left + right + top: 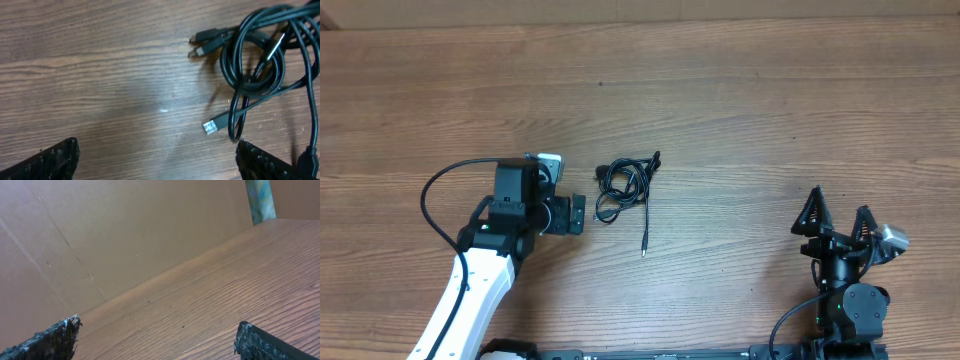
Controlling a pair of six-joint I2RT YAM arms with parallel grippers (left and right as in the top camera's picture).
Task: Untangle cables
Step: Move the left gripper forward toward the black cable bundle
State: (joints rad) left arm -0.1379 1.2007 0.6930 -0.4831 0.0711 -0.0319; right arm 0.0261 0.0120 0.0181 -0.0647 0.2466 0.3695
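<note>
Overhead: the cables point(625, 185) lie in a loose tangle on the table point(770, 90), with one straight tail trailing toward the robot. The left gripper point(582, 214) sits just left of the tangle, jaws spread wide and empty, not touching it. The right gripper point(837, 218) is well off to the tangle's right, equally wide and holding nothing.

Left wrist: the tangle lies ahead and right of the fingers point(55, 160). A silver-tipped plug point(210, 126) juts from the tangle's left side.

Right wrist: the fingers stand wide apart over wood, with nothing between them.
</note>
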